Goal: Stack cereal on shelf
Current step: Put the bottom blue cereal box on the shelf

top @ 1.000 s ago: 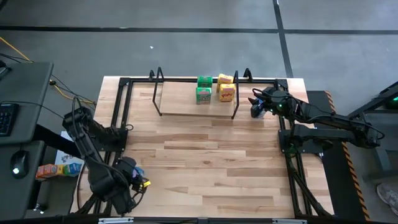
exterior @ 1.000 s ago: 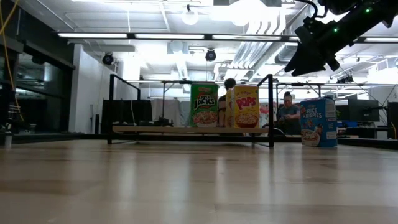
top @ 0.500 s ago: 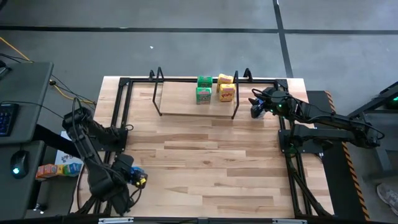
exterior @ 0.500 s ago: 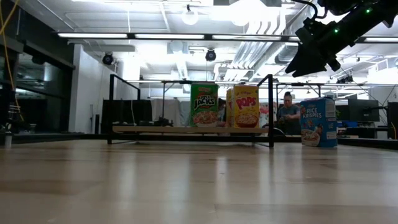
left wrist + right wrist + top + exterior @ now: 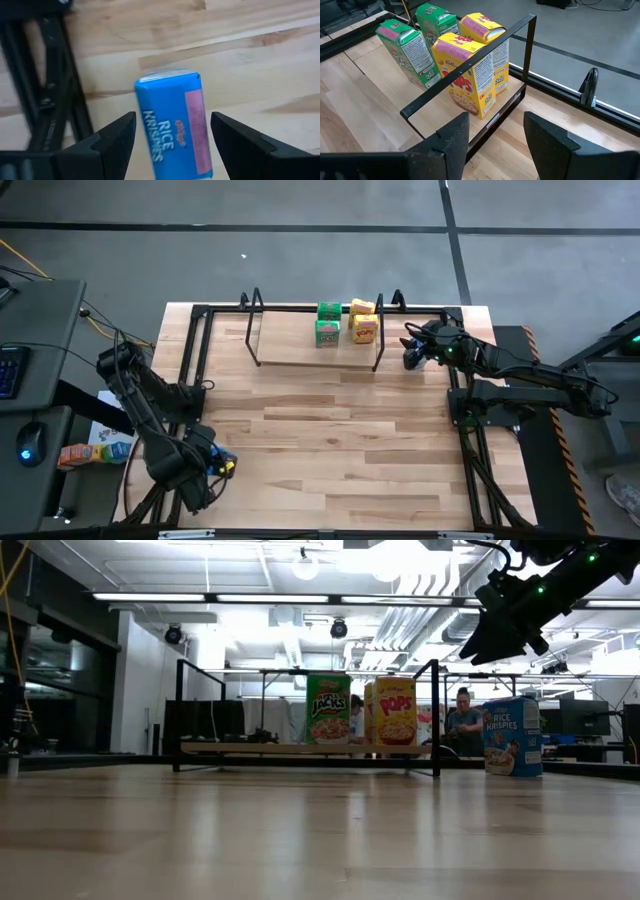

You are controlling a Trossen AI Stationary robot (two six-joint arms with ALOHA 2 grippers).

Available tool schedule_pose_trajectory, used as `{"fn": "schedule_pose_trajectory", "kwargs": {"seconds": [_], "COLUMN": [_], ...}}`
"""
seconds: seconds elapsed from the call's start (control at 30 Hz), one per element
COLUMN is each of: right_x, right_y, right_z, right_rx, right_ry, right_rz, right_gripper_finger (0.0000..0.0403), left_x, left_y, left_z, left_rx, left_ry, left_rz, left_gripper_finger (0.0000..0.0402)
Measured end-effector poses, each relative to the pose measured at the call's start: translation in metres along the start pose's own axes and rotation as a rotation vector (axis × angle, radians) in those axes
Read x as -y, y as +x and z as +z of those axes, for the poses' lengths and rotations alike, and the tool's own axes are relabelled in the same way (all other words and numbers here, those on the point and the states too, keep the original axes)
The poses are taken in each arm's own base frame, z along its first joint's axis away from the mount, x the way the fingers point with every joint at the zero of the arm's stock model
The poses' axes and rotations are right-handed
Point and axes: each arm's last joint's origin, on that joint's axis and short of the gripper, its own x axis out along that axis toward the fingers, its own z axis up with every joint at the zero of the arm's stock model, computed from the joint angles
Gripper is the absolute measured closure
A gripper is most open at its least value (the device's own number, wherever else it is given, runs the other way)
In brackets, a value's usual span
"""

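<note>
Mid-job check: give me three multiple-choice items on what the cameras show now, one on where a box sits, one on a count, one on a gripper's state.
1. Where does the Rice Krispies box in the low view stand?
A. on the shelf
B. on the table right of the shelf
C. in a gripper

2. How many boxes stand on the shelf?
A. two
B. four
C. six

3. The left gripper is:
A. open around a blue box
B. shut and empty
C. out of view

Answers: 1 B, it stands outside the wire upright; 2 B, two green boxes and two yellow boxes; 3 A, fingers apart beside the blue Rice Krispies box.
</note>
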Motion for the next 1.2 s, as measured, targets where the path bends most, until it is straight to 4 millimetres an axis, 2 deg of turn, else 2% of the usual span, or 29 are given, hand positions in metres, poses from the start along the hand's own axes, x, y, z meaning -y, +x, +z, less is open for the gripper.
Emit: {"fn": "schedule_pose_trajectory", "kwargs": {"seconds": [0.23,0.47,0.93,1.07,1.2], "right_x": [0.000,0.000,0.000,0.000,0.000], "right_y": [0.000,0.000,0.000,0.000,0.000], "right_z": [0.000,0.000,0.000,0.000,0.000], "right_rx": [0.000,0.000,0.000,0.001,0.002], "right_ry": [-0.001,0.000,0.000,0.000,0.003], "right_rz": [0.000,0.000,0.000,0.000,0.001], "right_gripper_finger": [0.0221,0.0221,0.0221,0.0221,0.0221], "left_x": [0.002,0.000,0.004,0.007,0.009], "left_y": [0.016,0.020,0.021,0.019,0.003], "left_z": [-0.006,-0.006,0.000,0.005,0.023], "left_rx": [-0.043,-0.060,-0.047,-0.052,-0.049], "left_ry": [-0.004,-0.005,-0.021,-0.001,0.036], "left_rz": [-0.040,-0.021,-0.011,-0.022,-0.122], "left_gripper_finger": [0.0154,0.0160,0.0260,0.0270,0.0268]}}
